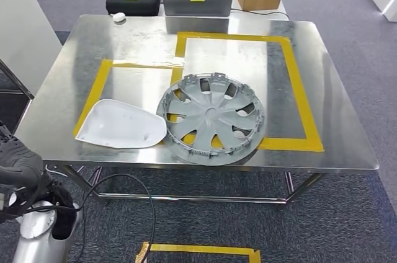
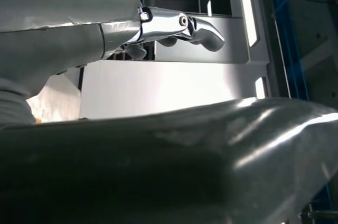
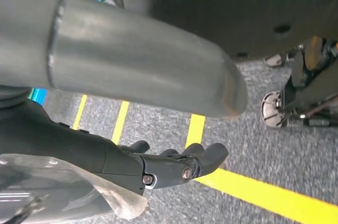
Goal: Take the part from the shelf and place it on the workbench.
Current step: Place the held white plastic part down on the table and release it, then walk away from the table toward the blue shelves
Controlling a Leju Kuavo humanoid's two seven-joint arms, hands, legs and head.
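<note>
Two parts, a wheel cover (image 1: 211,118) and a white shell (image 1: 121,124), are seen on the table (image 1: 327,145), ahead of the lowered left hand (image 2: 175,26). Both hands hold nothing, the right hand (image 3: 175,163) with fingers loosely extended; a return to the shelf is likely called for.

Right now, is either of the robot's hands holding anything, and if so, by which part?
Nothing is held. The left hand and right hand have their fingers extended with nothing between them. The wheel cover and white part lie on the workbench.

A: We note the grey hubcap (image 1: 211,118) flat on the steel workbench (image 1: 327,139), face down, overlapping the yellow tape.
B: The white shell part (image 1: 121,125) touches its left rim.
</note>
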